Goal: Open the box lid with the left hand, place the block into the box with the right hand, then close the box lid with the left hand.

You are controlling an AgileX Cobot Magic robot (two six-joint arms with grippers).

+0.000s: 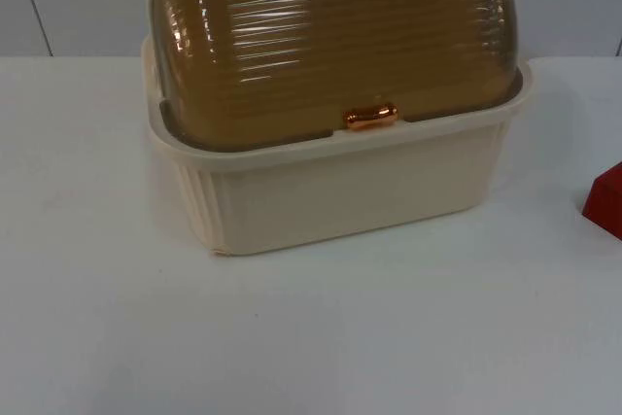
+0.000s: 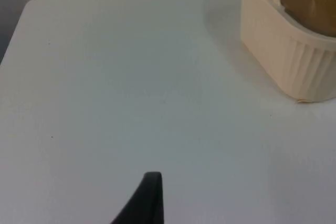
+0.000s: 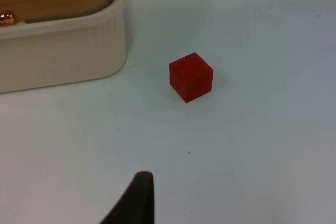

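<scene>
Hands' state unclear; ribbed cream box [image 1: 340, 191], amber domed lid [image 1: 330, 36] closed, red cube [image 3: 191, 77] beside.

No lettering, label, brand or number can be read anywhere here, neither on the box [image 1: 340, 191] nor on the block [image 3: 191, 76].

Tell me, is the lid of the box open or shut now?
Shut. The brown lid lies down on the cream box, and its copper handle sits at the front rim.
</scene>
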